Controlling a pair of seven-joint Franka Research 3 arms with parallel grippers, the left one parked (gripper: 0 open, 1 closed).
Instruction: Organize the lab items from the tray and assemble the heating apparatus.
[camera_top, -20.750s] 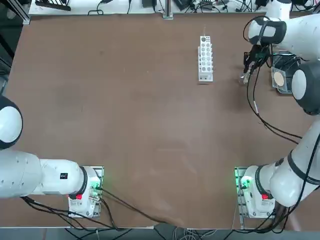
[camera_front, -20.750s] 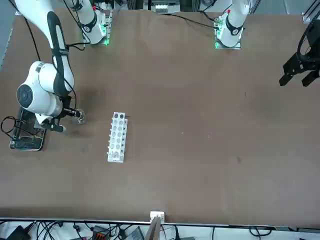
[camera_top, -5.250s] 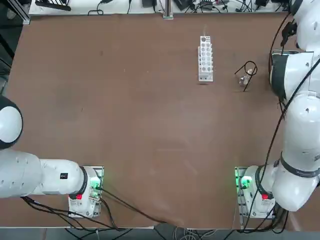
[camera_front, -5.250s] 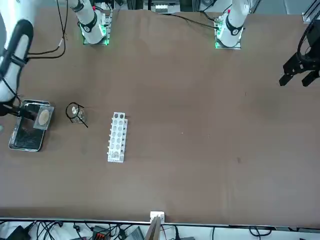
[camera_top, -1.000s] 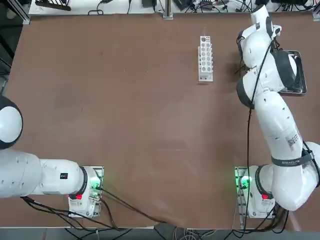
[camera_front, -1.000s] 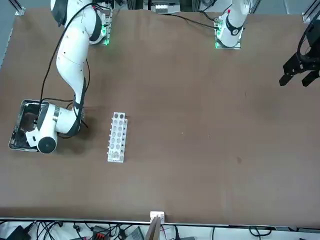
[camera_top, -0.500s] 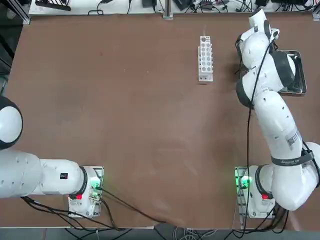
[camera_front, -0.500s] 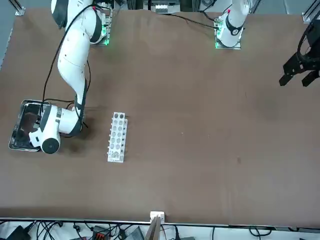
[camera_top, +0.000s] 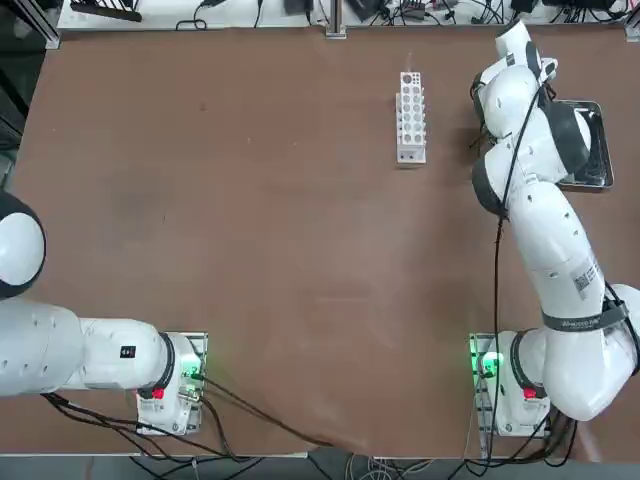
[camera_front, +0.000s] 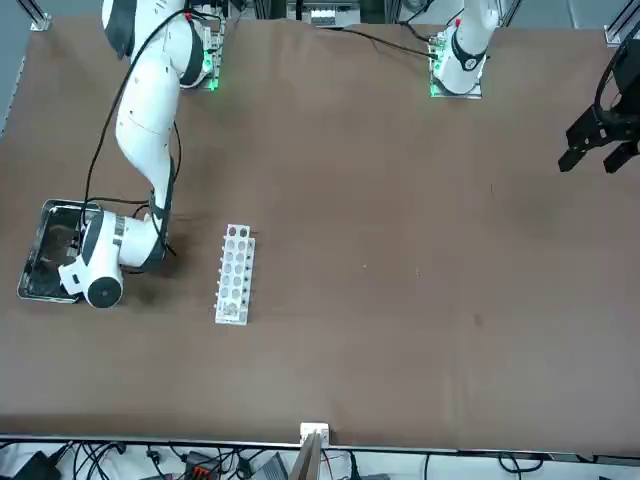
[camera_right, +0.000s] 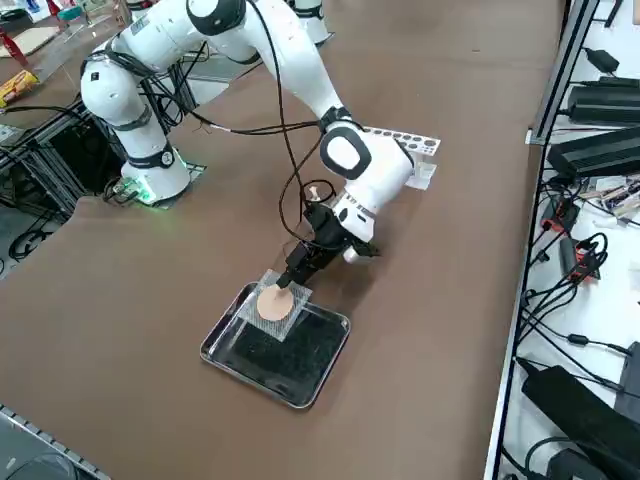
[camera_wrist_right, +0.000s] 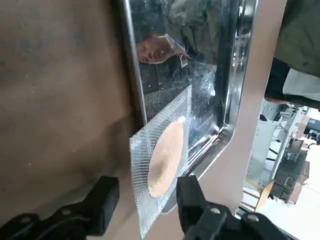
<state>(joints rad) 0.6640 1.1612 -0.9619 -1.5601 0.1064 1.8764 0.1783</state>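
Right side view, read left to right, positions referred to the metal tray (camera_right: 290, 360).

- Tray sits on the brown table; its dark reflective floor looks bare of other pieces.
- Square mesh with tan round centre (camera_right: 272, 303) is over the tray's rim on the side facing the white test-tube rack. It is tilted, partly above the tray floor and partly above the table just outside the rim.
- Right gripper (camera_right: 298, 272) is directly beside that rim, on the rack side of the tray, tips pointing down at the mesh.
- White test-tube rack (camera_right: 398, 139) stands well apart from the tray, beyond the arm.

Right wrist view: the mesh (camera_wrist_right: 162, 157) rests on the tray's rim, and a person's face shows as a reflection in the floor. The two black fingers (camera_wrist_right: 189, 195) flank the mesh's near edge. The jaws are open and do not hold the mesh.

Top view: the arm covers the gripper and mesh. Only the tray's far side (camera_top: 590, 145) shows, with the rack (camera_top: 411, 115) across the arm from it.
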